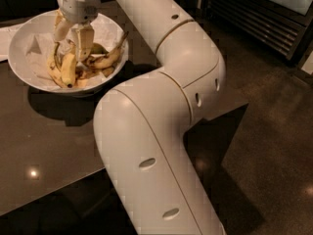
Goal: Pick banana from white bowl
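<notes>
The white bowl [22,43], lined with crumpled white paper, stands at the table's back left and holds several bananas. The long curved banana [108,58] lies at the bowl's right side, with its stem pointing up toward the rim. Smaller brown-spotted bananas [66,70] lie to its left. My gripper [73,39] hangs down into the bowl over the smaller bananas, left of the curved banana. Its fingers [86,40] are apart and nothing is held between them. Its tips are a little above the fruit.
The bowl sits on a dark glossy table [54,146]. My large white arm [161,116] crosses the frame's middle and hides the table's right part. A white sheet [4,40] lies left of the bowl. A dark slatted cabinet [264,18] stands at the back right over dark floor.
</notes>
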`<state>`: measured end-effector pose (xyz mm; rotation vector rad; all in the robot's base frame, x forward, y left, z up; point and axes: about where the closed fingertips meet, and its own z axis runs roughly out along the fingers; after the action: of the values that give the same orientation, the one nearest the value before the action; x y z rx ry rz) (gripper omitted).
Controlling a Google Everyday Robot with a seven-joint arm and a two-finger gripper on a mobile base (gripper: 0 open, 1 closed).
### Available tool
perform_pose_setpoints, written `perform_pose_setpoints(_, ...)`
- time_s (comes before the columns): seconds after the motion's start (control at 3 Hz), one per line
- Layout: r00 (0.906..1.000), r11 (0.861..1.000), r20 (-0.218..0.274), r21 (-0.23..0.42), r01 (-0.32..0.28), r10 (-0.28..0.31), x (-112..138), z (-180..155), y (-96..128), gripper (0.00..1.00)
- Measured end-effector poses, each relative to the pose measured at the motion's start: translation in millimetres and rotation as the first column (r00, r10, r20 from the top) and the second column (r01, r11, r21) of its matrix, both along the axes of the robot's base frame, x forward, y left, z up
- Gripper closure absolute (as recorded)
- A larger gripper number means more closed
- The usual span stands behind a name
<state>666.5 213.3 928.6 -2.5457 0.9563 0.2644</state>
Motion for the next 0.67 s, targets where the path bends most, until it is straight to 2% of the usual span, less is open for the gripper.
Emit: perform_pose_setpoints(0.67,0.9992,0.999,-0.04,-0.04,-0.008,0.006,-2.9,-20.3,-2.2,0.44)
